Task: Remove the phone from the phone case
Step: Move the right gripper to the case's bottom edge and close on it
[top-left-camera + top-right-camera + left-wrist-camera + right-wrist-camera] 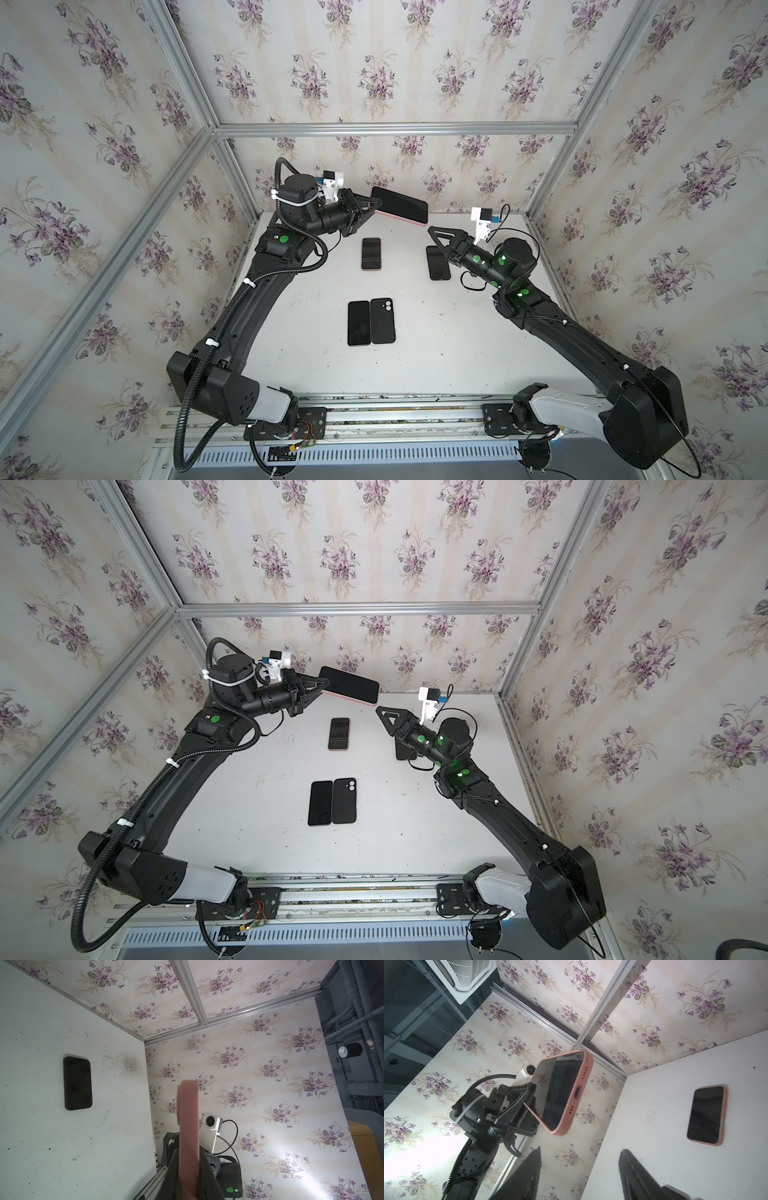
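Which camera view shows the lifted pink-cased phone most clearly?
The right wrist view: the lifted pink-cased phone shows its dark screen, its pink edge with the port, and the left claw shut on it. Both top views show it small, from above. The left wrist view shows only its pink edge.

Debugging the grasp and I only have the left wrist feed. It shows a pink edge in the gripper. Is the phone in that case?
Observer: Yes. The right wrist view shows the phone seated screen-out in the case. The left gripper is clamped on the end opposite the port.
Operator: Is the other arm on it?
Observer: No, the right gripper is open, short of the port end, and touching nothing.
Operator: I see one dark phone lying flat. Anything else pink?
Observer: In both top views a second cased phone with a pink rim lies screen-up mid-table.
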You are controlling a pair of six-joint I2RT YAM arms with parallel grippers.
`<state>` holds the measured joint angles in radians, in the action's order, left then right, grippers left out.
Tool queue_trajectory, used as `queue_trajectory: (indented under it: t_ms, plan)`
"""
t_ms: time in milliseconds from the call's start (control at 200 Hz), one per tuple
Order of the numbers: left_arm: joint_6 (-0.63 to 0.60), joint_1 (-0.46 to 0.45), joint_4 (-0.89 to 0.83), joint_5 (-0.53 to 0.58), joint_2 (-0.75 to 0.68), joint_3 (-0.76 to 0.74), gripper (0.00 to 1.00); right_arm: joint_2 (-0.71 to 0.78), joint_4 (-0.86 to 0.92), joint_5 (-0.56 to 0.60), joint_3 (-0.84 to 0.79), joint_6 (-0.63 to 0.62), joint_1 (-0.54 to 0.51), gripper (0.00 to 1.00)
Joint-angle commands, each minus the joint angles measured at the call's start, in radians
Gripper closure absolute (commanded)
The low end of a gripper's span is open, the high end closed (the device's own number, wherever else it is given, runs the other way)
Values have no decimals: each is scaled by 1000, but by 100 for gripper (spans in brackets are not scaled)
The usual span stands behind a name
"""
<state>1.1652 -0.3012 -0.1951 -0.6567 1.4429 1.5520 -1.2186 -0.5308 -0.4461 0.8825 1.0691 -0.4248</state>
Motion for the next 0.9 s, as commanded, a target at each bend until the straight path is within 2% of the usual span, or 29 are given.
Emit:
queue_trajectory:
  t_ms: [0, 150, 345, 600, 720, 894]
  plan:
    - [24, 1, 121, -19, -13, -7, 100, -25, -148, -19, 22, 65, -3, 42]
    - [25, 1, 140, -25, -19, -29, 100, -52, -199, -12, 21, 96, -6, 51]
    - [21, 1, 162, -23, -25, -54, 100, -86, -246, -30, 42, 124, -5, 57]
    - [33, 1, 190, -17, -21, -68, 100, -107, -255, -56, 46, 135, -5, 72]
    - [36, 1, 198, -18, -18, -68, 100, -112, -255, -60, 45, 135, -5, 83]
    - [33, 0, 213, -27, -13, -69, 100, -126, -280, -67, 46, 142, -6, 90]
